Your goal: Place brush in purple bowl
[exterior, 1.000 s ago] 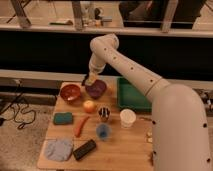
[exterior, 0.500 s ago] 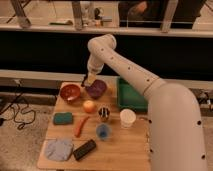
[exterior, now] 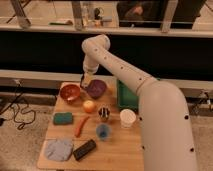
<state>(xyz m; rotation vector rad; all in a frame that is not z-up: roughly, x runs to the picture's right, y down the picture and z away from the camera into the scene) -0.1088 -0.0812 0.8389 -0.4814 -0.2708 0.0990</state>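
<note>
The purple bowl (exterior: 96,88) stands at the back of the wooden table (exterior: 116,150), right of an orange-red bowl (exterior: 70,92). My gripper (exterior: 85,80) hangs just above the gap between the two bowls, at the purple bowl's left rim. A slim dark brush (exterior: 82,85) sticks down from it toward the table, and the gripper looks shut on the brush's upper end. The white arm reaches in from the right foreground and arches over the table.
A green tray (exterior: 124,95) sits behind a white cup (exterior: 127,118). Mid-table are an orange ball (exterior: 89,105), a dark striped can (exterior: 104,113), a blue cup (exterior: 103,131), a carrot (exterior: 81,126) and a green sponge (exterior: 63,118). At the front lie a blue cloth (exterior: 59,149) and a black block (exterior: 85,149).
The gripper with the brush has shifted slightly down and left near the purple bowl's rim. Nothing on the table has moved.
</note>
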